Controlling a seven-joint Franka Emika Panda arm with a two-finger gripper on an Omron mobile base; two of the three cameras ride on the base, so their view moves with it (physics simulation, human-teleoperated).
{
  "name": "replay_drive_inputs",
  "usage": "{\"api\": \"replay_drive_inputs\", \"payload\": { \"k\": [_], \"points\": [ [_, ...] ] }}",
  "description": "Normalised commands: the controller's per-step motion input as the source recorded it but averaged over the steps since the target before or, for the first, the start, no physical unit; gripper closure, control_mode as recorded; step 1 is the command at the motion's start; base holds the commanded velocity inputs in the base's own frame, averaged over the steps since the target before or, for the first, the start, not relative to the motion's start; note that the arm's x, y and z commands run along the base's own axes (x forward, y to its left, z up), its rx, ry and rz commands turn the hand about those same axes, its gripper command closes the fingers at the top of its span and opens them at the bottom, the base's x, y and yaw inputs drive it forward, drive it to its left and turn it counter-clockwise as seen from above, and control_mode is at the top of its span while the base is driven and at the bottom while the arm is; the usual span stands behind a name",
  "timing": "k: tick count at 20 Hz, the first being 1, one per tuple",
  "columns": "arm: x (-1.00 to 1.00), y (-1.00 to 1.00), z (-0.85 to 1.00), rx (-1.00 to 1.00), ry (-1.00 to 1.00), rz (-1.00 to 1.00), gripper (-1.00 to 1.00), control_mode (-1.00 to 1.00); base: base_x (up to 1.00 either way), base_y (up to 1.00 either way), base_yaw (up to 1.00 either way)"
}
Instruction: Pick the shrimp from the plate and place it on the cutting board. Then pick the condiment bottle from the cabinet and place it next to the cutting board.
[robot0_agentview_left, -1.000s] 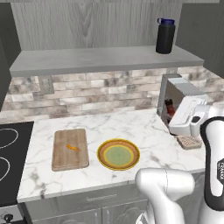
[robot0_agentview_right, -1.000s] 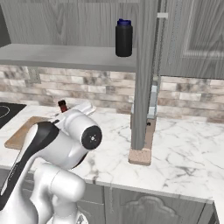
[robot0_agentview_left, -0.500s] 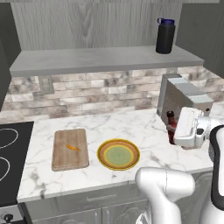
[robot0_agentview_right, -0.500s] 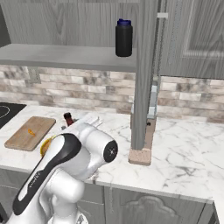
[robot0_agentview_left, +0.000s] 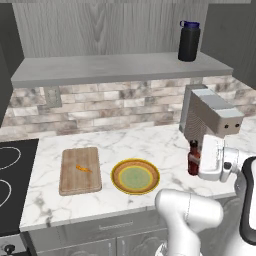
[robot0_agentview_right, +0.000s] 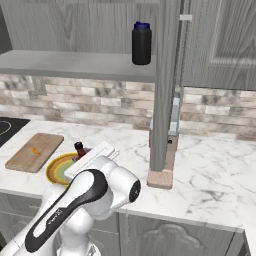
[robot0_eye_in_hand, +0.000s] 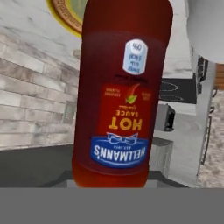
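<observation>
Your tool (robot0_agentview_left: 200, 161) grips the red sauce bottle (robot0_agentview_left: 193, 158) above the table (robot0_agentview_left: 150, 142) — the shrimp (robot0_agentview_left: 83, 168) already lies on the cutting board (robot0_agentview_left: 80, 170), so set the bottle beside it.

The shrimp (robot0_agentview_left: 83, 168) lies on the cutting board (robot0_agentview_left: 79, 170), left of the plate (robot0_agentview_left: 135, 176).

We see the orange shrimp (robot0_agentview_left: 83, 168) lying on the wooden cutting board (robot0_agentview_left: 79, 170), the yellow-rimmed plate (robot0_agentview_left: 135, 176) beside it, and the dark red condiment bottle (robot0_agentview_left: 193, 157) upright beyond the plate, below the grey cabinet (robot0_agentview_left: 115, 68).
</observation>
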Motion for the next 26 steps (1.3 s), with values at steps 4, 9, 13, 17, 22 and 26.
{"api": "replay_drive_inputs", "payload": {
  "k": [4, 9, 13, 17, 22, 26],
  "points": [
    [0.00, 0.10, -0.37, 0.11, -0.01, 0.06, 1.00, -1.00, 0.00, 0.00, 0.00],
    [0.00, 0.04, -0.26, 0.12, 0.00, 0.05, 1.00, -1.00, 0.00, 0.00, 0.00],
    [0.00, 0.00, -0.04, 0.10, -0.01, 0.02, 1.00, -1.00, 0.00, 0.00, 0.00],
    [0.00, 0.00, 0.00, 0.08, -0.04, 0.00, 1.00, -1.00, 0.00, 0.00, 0.00],
    [0.00, -0.02, -0.02, 0.08, -0.04, 0.00, 1.00, -1.00, 0.00, 0.00, 0.00],
    [0.00, -0.01, -0.08, 0.08, -0.03, 0.00, 1.00, -1.00, 0.00, 0.00, 0.00]
  ]
}}
